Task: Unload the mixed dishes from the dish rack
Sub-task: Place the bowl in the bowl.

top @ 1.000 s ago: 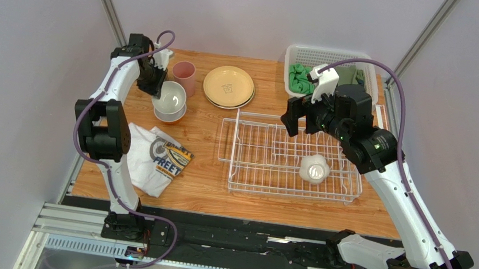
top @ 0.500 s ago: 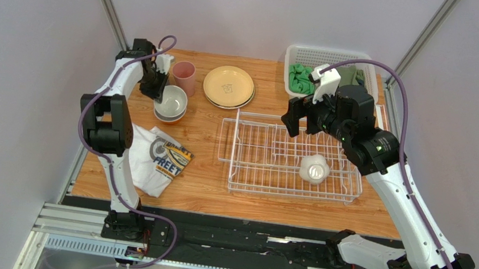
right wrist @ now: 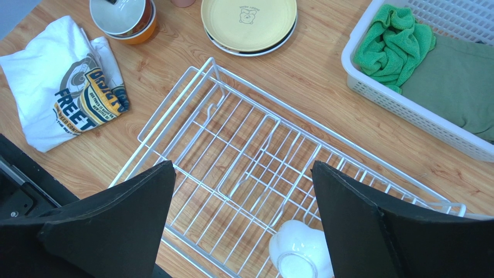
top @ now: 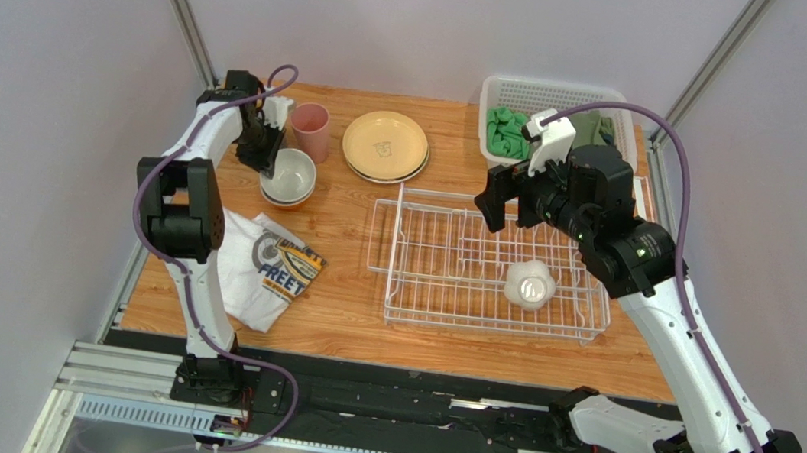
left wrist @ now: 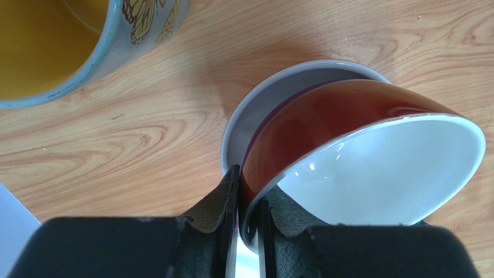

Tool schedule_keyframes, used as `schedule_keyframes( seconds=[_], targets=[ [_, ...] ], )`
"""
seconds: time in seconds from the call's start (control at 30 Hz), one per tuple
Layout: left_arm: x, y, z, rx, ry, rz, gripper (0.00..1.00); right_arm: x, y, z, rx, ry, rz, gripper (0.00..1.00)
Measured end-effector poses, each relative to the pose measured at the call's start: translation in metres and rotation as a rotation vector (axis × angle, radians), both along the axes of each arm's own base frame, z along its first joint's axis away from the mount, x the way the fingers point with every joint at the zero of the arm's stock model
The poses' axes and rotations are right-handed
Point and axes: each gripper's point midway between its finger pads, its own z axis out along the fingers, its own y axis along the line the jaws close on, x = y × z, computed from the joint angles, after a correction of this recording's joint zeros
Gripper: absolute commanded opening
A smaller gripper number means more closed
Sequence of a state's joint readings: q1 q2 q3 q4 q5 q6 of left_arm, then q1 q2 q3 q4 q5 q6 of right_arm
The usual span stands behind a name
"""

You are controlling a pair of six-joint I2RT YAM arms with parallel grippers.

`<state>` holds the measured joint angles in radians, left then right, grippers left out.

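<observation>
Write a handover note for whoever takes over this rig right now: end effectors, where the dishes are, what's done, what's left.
Left end effector: shut on the rim of the dark red bowl, which is tilted over the orange bowl.
Right end effector: open, empty, hovering above the dish rack.
Done: plates and pink cup are out on the table.
Left: release the red bowl, then take the small white bowl from the rack.

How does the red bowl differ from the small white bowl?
The left gripper holds the red bowl by its rim, outside the rack; the white bowl lies free inside it. The red bowl looks larger, red outside; the white bowl is all white. Both are white inside.
</observation>
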<state>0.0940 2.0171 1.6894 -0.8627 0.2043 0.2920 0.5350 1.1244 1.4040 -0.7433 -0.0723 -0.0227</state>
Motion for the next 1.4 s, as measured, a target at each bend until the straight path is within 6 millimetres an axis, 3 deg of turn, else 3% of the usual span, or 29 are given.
schedule_keyframes(
  seconds=[0.77,1.4],
  targets=[
    [0.0021,0.0048,-0.0004,0.025,-0.006,0.011,0.27,-0.0022,0.0,0.0022,0.006,-0.004,0.007,0.93],
    [0.0034,0.0053,-0.0004,0.047,-0.01,0.009,0.34,-0.0039,-0.0005,-0.0007,0.005,0.001,0.01,0.93]
  ],
)
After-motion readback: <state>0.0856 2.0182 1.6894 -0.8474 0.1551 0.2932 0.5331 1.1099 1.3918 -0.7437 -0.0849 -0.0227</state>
